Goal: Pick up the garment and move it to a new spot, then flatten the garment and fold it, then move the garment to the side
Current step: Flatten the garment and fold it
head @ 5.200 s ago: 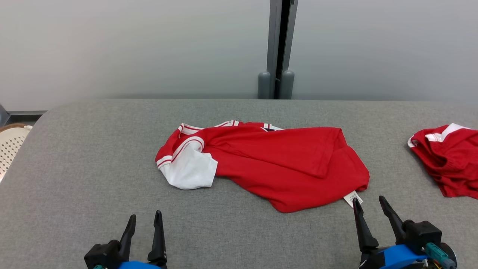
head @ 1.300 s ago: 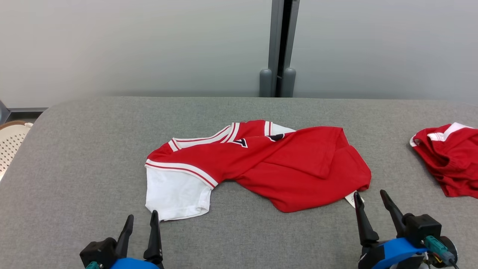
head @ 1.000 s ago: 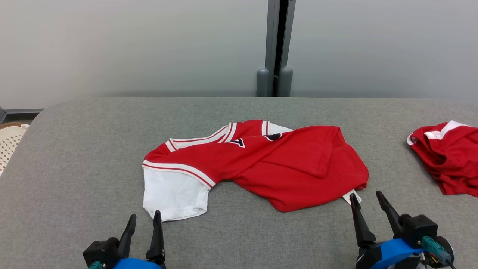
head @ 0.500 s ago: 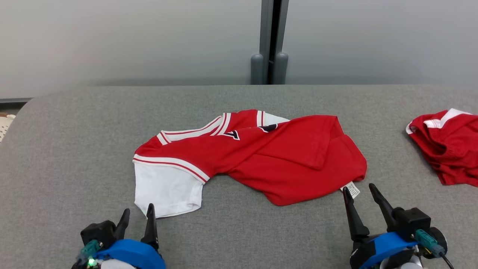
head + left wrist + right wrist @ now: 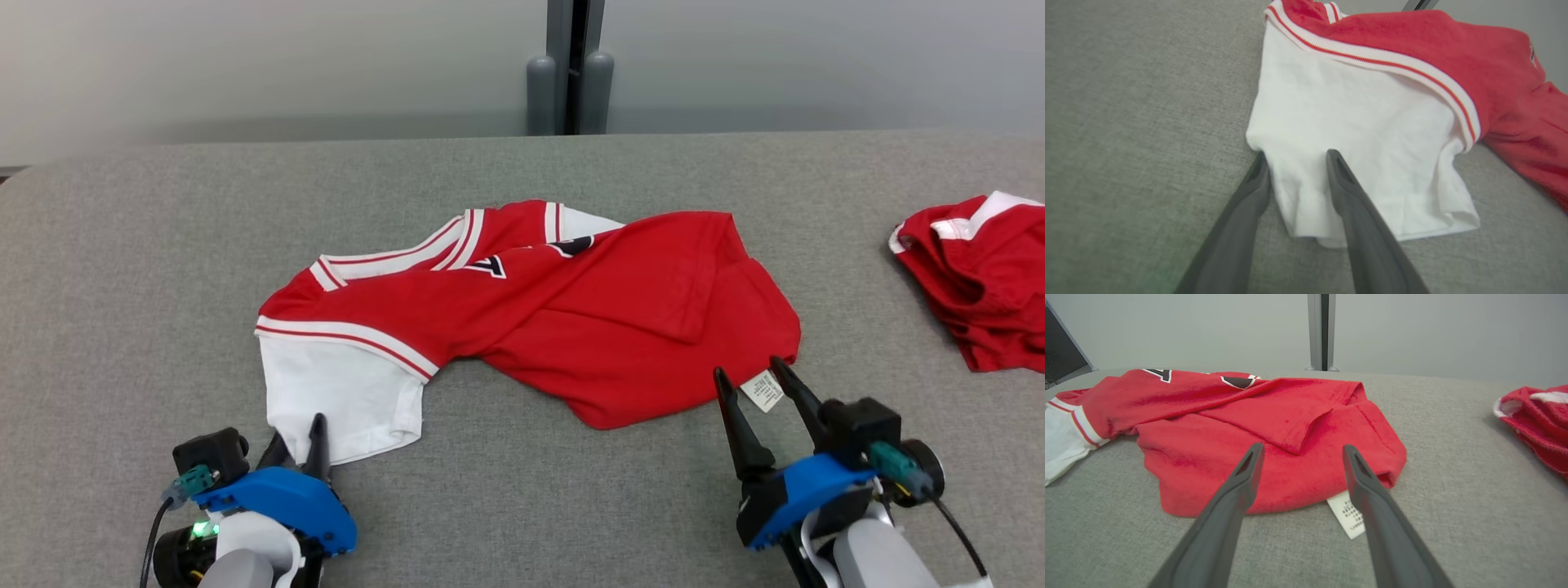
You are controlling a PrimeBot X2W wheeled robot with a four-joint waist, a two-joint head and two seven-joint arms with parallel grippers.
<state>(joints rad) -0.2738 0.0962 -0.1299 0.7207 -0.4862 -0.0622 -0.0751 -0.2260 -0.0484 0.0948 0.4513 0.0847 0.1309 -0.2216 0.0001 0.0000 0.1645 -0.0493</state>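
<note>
Left hand [image 5: 295,433] and right hand [image 5: 747,366] low, forward, fingers apart, the right's gap wider.

Care tag: a white tag [image 5: 765,390] sticks out from under the hem of the red garment [image 5: 588,327], on the side toward the near edge of the counter [image 5: 122,245] and right of its middle. Rows of small dark print cover it, too fine to read in any view.
Chest lettering: two dark shapes [image 5: 488,265] edged in white sit on the garment's front, on the side toward the counter's far edge. Folds hide part of each, so no letter or number can be made out.
Readable text: none.
</note>
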